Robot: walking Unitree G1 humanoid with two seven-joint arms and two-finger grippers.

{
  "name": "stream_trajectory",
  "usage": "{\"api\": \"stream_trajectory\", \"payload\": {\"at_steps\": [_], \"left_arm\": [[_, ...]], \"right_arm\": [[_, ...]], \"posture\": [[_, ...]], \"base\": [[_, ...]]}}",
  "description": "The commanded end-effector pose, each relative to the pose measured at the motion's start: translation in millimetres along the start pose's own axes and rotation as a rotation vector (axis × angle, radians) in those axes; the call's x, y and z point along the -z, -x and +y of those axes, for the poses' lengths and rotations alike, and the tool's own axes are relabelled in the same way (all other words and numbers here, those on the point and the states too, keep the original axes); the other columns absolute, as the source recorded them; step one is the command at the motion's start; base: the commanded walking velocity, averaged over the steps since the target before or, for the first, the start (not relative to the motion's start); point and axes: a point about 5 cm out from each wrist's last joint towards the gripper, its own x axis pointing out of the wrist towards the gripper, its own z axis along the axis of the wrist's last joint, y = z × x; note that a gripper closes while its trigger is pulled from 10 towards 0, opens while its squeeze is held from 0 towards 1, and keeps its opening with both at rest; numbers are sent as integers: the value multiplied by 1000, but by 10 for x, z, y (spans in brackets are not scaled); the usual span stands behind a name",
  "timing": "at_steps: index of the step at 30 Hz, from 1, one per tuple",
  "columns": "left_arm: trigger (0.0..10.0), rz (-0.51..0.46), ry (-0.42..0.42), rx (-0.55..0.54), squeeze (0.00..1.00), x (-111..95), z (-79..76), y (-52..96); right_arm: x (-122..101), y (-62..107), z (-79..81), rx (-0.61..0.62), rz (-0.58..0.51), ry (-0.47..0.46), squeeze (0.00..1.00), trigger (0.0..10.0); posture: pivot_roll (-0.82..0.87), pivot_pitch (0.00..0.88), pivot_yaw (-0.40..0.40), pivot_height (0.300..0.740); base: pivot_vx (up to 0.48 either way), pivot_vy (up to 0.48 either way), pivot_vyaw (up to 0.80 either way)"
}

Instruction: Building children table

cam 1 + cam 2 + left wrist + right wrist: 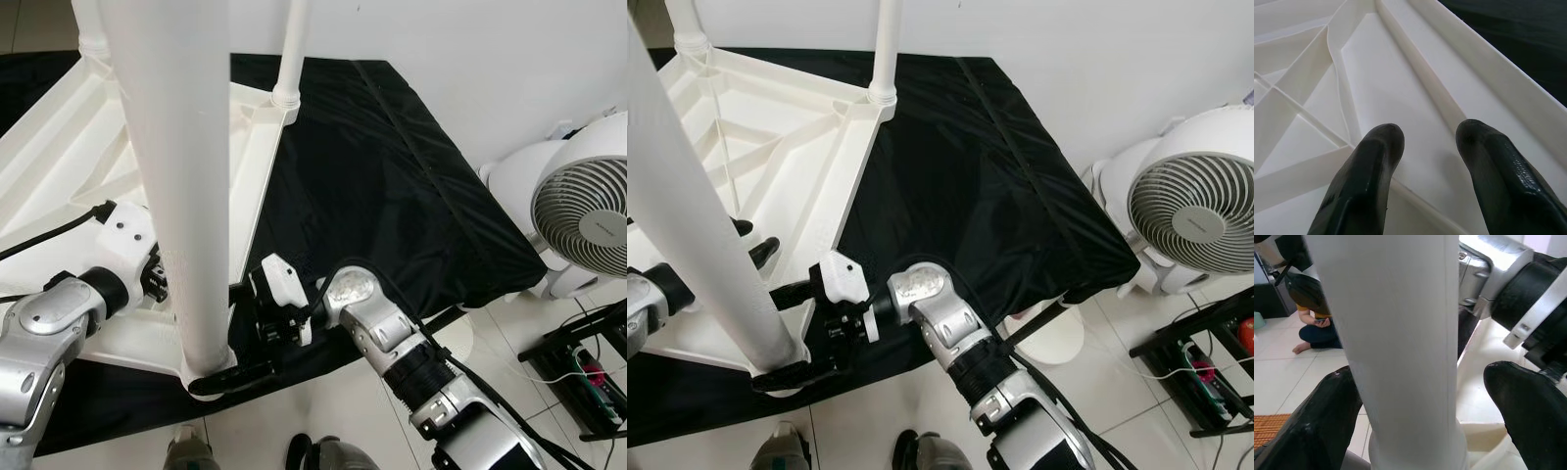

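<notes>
1. Three white table legs are in your view on the upturned children's table top (774, 147), which lies underside up on a black cloth (960, 186) covering the desk: two stand at the far corners (884, 49), and the near leg (700, 255) rises from the corner socket closest to you.
2. Your right gripper (789, 338) is at the base of that near leg. One black finger runs along the front of the socket (794, 373) and the other reaches in behind the leg, so the leg sits between them.
3. From the right wrist you see the leg (1400, 352) between the two fingers (1312, 426); the fingers are spread wide around it, and whether they press on it cannot be told.
4. Your left gripper (1430, 147) hovers over the ribbed underside of the table top (1376, 83), near its edge beside the black cloth, fingers apart and holding nothing.
5. A white fan (1190, 215) stands on the tiled floor to the right of the desk.
6. A person (1315, 308) sits on the floor in the right wrist view's background.
</notes>
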Motion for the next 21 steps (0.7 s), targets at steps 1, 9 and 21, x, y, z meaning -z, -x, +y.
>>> {"api": "stream_trajectory", "payload": {"at_steps": [1, 9, 21], "left_arm": [[10000, 12, 8, -10, 0, 22, -7, -9], [10000, 1, 19, -33, 0, 19, 4, -16], [10000, -20, 15, 5, 0, -5, -57, -152]], "right_arm": [[14, 2, -20, 5, 14, 13, 0, 6941], [-31, 142, -162, 136, 7, 0, 0, 0], [62, 613, -118, 294, 91, -22, 0, 0]], "posture": [[255, 156, -185, 740], [235, 159, -190, 740], [190, 160, -171, 740]], "base": [[0, 0, 0], [0, 0, 0], [0, 0, 0]]}}
